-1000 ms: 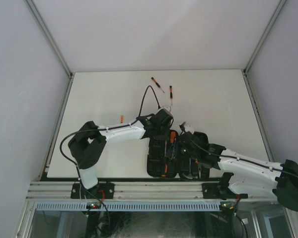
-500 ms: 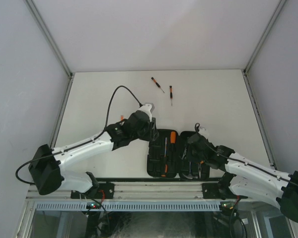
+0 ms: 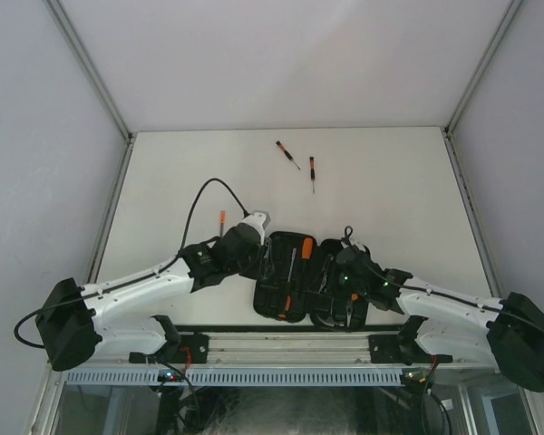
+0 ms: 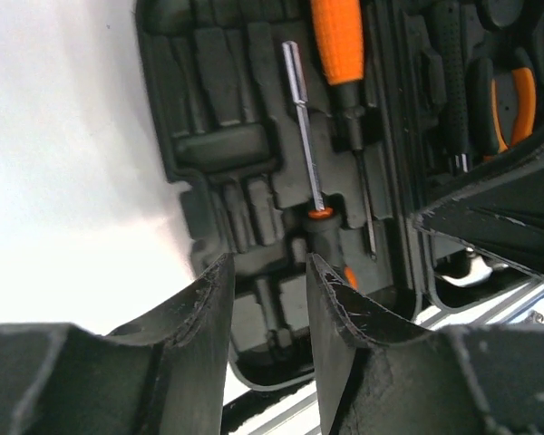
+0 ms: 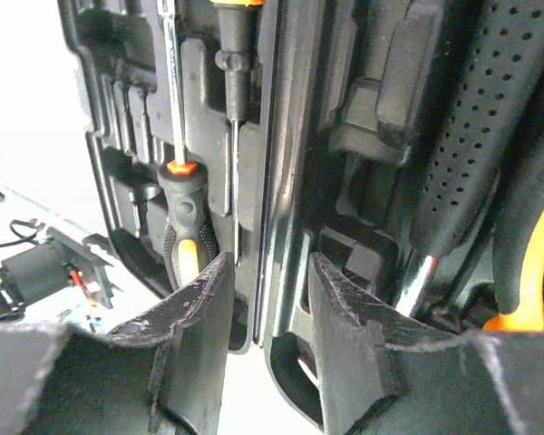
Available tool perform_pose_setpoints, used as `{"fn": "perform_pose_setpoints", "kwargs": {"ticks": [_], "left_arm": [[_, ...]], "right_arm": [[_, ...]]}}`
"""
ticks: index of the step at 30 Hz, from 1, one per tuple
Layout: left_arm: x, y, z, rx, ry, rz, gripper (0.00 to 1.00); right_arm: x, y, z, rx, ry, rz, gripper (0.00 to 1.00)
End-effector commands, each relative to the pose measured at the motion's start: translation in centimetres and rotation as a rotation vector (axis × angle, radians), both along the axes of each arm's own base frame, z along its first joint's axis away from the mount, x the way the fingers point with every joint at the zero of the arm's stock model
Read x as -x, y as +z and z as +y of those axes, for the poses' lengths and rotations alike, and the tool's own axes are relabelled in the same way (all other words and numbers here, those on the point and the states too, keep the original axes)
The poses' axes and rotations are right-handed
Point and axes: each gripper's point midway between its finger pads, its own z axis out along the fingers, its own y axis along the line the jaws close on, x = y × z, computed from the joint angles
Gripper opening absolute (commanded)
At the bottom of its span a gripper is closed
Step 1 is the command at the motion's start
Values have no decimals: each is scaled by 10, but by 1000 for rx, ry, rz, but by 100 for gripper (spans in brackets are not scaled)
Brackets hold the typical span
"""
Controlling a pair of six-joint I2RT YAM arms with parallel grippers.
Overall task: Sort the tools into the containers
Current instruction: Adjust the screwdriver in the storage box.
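Note:
The black tool case point(image 3: 270, 288) lies open near the table's front edge, turned slightly askew. My left gripper point(image 3: 261, 256) hovers open over its left half point(image 4: 208, 145), with nothing between the fingers point(image 4: 208, 299). A screwdriver with a bright metal shaft point(image 4: 304, 127) and an orange-handled tool point(image 4: 338, 36) lie in their slots, and pliers point(image 4: 512, 95) sit in the other half. My right gripper point(image 5: 270, 261) is open above the case's hinge point(image 5: 274, 136), beside a slotted screwdriver point(image 5: 183, 227) and a hammer handle point(image 5: 490, 127). Two loose screwdrivers point(image 3: 287, 154) point(image 3: 313, 172) lie far back on the table.
A small orange piece point(image 3: 222, 217) lies on the table left of the case. A black cable point(image 3: 204, 195) loops above the left arm. The metal rail point(image 3: 281, 349) runs just in front of the case.
The left arm has swung left to the case's left edge. The right gripper moved right, then back left, over the case. The case has turned slightly and shifted left.

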Motion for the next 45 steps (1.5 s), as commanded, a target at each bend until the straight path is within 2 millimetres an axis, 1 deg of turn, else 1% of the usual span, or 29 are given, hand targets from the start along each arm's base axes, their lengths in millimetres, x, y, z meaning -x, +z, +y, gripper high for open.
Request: {"fn": "perform_pose_setpoints", "kwargs": {"ticks": [1, 3, 5, 7, 9, 11, 14, 20, 23, 25, 28, 33, 40, 45], "left_arm": [[13, 2, -3, -8, -52, -14, 42], [16, -3, -3, -20, -55, -3, 42], [18, -8, -2, -39, -57, 7, 42], [20, -12, -1, -53, -58, 11, 42], [23, -14, -1, -55, -61, 14, 42], [26, -16, -2, -60, -62, 20, 41], [31, -24, -2, -81, -65, 32, 39], [39, -38, -12, -97, -77, 61, 37], [40, -47, -12, -116, -72, 75, 36], [40, -51, -12, -112, -45, 91, 36], [37, -51, -11, -119, -28, 82, 36], [28, -45, -19, -125, -15, 60, 36], [19, -46, -26, -145, -8, 47, 34], [17, -50, -30, -154, -13, 51, 34]], "right_arm": [[-16, 43, 51, -252, 9, -64, 37], [-15, 52, 64, -307, 51, -78, 37], [-14, 58, 72, -331, 94, -102, 37], [-17, 57, 67, -289, 84, -125, 36], [-21, 52, 53, -212, 32, -144, 37], [-25, 46, 34, -137, -27, -160, 37], [-31, 50, 11, -86, -116, -197, 37], [-48, 71, -15, -52, -224, -331, 37], [-57, 77, -32, -7, -277, -393, 36], [-60, 79, -39, -3, -291, -398, 37], [-61, 83, -38, -27, -249, -399, 37], [-59, 78, -34, -24, -223, -383, 37], [-57, 76, -32, -21, -212, -364, 36], [-57, 75, -30, -17, -202, -356, 36]]}}
